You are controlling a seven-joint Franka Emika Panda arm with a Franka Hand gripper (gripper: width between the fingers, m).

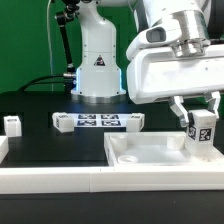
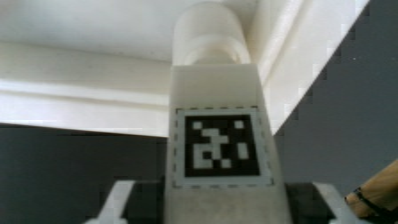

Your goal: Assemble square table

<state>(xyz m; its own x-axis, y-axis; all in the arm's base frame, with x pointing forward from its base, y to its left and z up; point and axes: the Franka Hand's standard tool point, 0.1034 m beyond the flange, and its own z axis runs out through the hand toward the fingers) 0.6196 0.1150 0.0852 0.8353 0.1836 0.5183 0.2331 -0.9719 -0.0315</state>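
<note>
Gripper [image 1: 200, 116]: you have it clamped on one leg [image 1: 203, 131], jaws partly closed against its sides.
Leg position: upright over the tabletop [image 1: 150, 158], at its corner on the exterior view's right; contact cannot be told.
Done: no leg visibly attached.
Left: seat this leg, then the three loose legs [image 1: 12, 124] lying beyond the tabletop.

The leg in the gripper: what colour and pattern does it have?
White leg, with a black-and-white square tag; clearest in the wrist view.
</note>
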